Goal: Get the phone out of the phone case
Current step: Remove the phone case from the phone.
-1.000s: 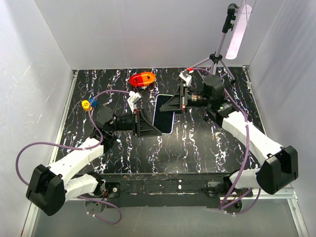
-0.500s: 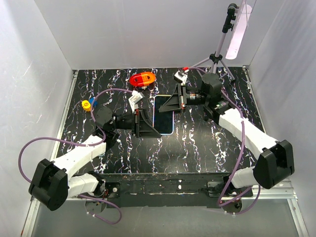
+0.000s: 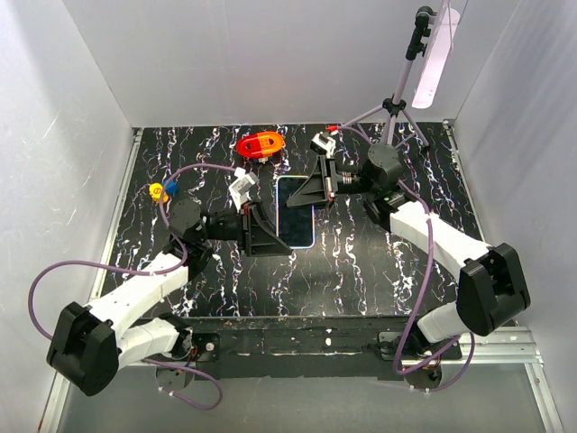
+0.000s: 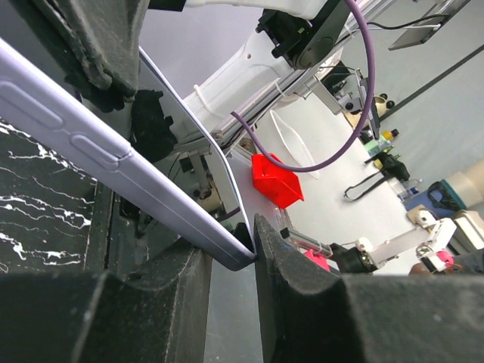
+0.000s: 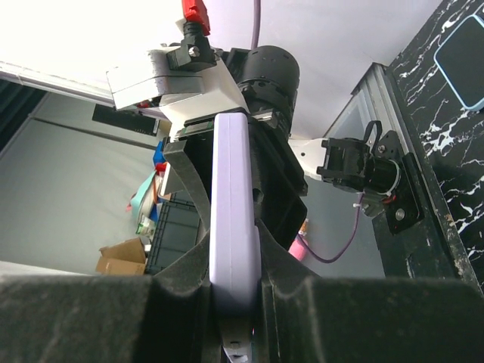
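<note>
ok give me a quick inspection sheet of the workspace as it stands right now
surface: black marbled table, no spills seen
job's things: phone in its lilac phone case, mid table, held between both arms
clutter: red-orange object near the far edge; small yellow and blue item at the left
grippers: left gripper has its fingers on a corner of the case; right gripper has its fingers clamped on the case's edge
cables: purple cables loop from both arms, none across the phone
surroundings: white walls; tripod with a lamp at the far right corner
</note>
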